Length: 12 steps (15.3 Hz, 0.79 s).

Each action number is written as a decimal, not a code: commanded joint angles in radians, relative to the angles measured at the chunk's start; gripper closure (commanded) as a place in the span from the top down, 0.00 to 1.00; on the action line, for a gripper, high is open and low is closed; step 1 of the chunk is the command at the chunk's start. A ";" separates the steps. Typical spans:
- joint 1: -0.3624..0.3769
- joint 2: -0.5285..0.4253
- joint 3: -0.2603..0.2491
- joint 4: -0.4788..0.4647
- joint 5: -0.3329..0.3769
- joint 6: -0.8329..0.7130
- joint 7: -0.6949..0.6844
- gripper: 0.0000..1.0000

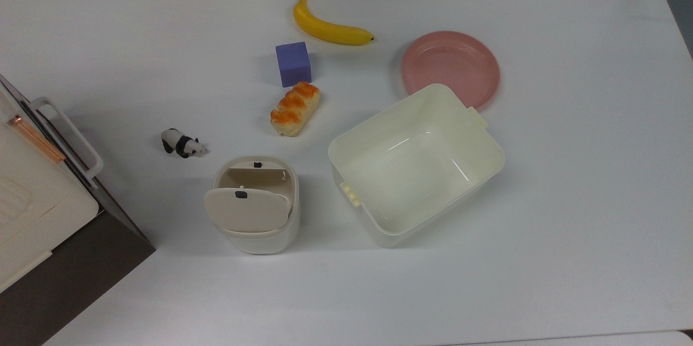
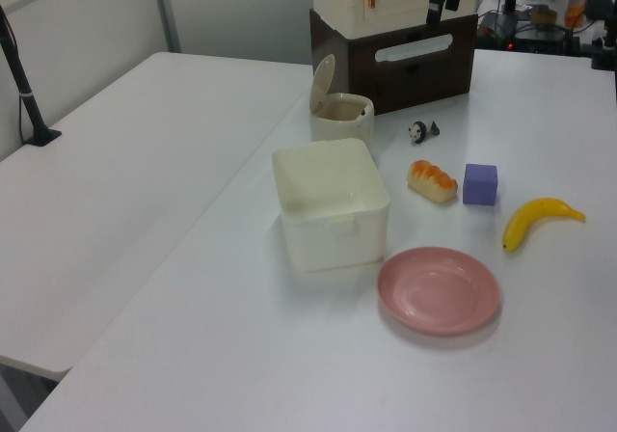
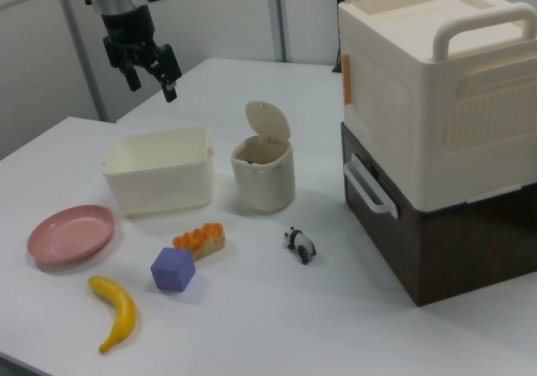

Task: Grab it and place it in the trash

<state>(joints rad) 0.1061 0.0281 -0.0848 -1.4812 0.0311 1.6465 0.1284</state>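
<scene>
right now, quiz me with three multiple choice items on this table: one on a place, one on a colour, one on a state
1. What lies between the purple cube and the tub in the top view?
A. bread roll
B. banana
C. panda

2. What colour is the plate?
A. green
B. pink
C. blue

3. How is the lid of the small bin?
A. shut flat
B. lying on the table
C. flipped up

Answers:
1. A, the roll sits just below the cube, toward the tub.
2. B, it is plainly pink.
3. C, the right view shows the flap standing up over the open mouth, with the open gripper high above the tub.
</scene>
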 commanded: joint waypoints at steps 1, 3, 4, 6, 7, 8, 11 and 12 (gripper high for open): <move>0.006 -0.030 -0.010 -0.031 0.003 -0.005 0.016 1.00; 0.006 -0.030 -0.010 -0.031 0.003 -0.005 0.016 1.00; 0.004 -0.028 -0.010 -0.033 0.003 -0.004 0.016 1.00; 0.004 -0.027 -0.010 -0.034 0.003 -0.004 0.016 1.00; 0.004 -0.027 -0.010 -0.034 0.003 -0.004 0.016 1.00; 0.004 -0.025 -0.010 -0.036 0.003 -0.002 0.014 1.00; -0.005 -0.025 -0.010 -0.040 0.000 -0.002 -0.003 1.00; -0.005 -0.027 -0.010 -0.044 0.000 -0.005 -0.016 1.00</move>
<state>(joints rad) 0.0998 0.0283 -0.0881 -1.4845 0.0311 1.6464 0.1284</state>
